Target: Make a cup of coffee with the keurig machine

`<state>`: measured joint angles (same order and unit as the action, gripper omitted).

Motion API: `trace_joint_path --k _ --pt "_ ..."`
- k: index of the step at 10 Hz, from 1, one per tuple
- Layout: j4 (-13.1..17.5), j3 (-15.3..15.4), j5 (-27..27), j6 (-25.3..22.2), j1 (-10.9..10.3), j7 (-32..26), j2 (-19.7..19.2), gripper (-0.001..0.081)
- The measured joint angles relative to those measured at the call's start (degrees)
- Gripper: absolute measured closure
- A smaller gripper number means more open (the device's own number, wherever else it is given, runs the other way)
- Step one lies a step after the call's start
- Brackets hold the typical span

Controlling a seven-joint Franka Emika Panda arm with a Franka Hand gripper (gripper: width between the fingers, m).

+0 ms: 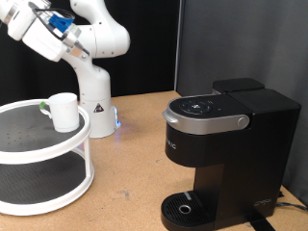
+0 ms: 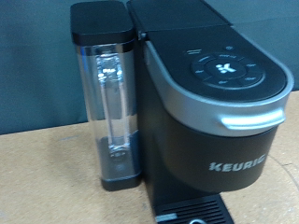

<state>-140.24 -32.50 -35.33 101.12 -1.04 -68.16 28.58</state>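
The keurig machine is a boxy matte-black brewer at the exterior view's right, with its silver-grey lid handle down and its round drip tray bare. The white cup stands upright on the top tier of a round white shelf at the left, its green mark facing left. My arm is raised at the top left, and the gripper is high above the cup, far from both. The wrist view shows the machine with its lid shut and a clear water tank. No fingers show there.
The white two-tier round shelf fills the exterior view's lower left. The robot base stands behind it with a blue light. Bare wooden tabletop lies between shelf and machine. A dark curtain hangs behind.
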Motion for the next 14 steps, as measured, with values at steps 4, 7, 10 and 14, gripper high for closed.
trace_joint_path --k 4,7,10,14 --pt "1.0 -4.1 4.8 -7.6 3.0 -1.1 1.6 0.0805" --pt "2.0 -6.7 8.0 -11.3 4.5 -3.3 2.6 0.0805" --pt "2.7 -8.1 11.1 -14.1 5.1 -5.1 3.2 0.0805" --pt "2.6 -9.3 11.1 -14.1 6.0 -4.8 3.2 0.0805"
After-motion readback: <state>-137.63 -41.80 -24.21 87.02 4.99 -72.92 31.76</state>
